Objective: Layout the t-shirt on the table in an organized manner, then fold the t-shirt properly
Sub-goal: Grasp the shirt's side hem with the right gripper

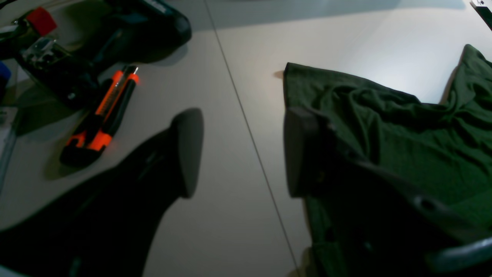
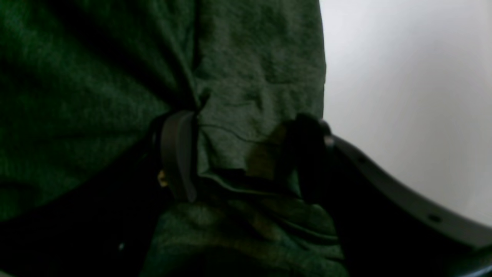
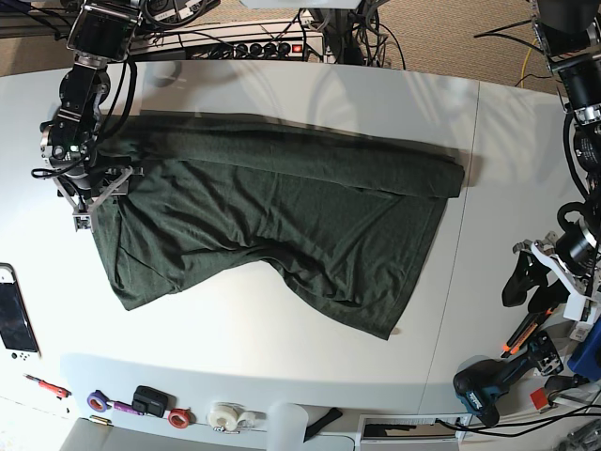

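T-shirt (image 3: 282, 207) lies spread across the middle of the white desk (image 3: 282, 338), dark green, wrinkled. One long edge is folded over along the far side, making a thick band from about 10 o'clock to 3 o'clock in the base view. Lower part fans out toward 5 o'clock; a loose flap points to 7 o'clock.

Right end effector (image 3: 91, 193) sits at 9 o'clock in the base view, low over the shirt's end. Right wrist view: its two fingers (image 2: 178, 154) stand wide apart with a bunched hem of fabric lying between them; the cloth touches the inner face of the one finger, but the jaws are not pinched on it. Bare desk shows just beyond the other finger.

Left end effector (image 1: 242, 154) is at 3 o'clock in the base view, off the shirt's end, near the desk edge. Left wrist view: jaws stand fairly wide, nothing between them but desk surface and its thin seam line (image 1: 246, 127). One finger overlaps the shirt's edge in that view; cannot tell whether it touches.

Beside the left arm: an orange and black utility knife (image 1: 103, 115) lying flat, and a black power drill (image 3: 488, 381) at 4 o'clock. Rolls of tape (image 3: 225, 415) sit along the near edge at 6 o'clock.
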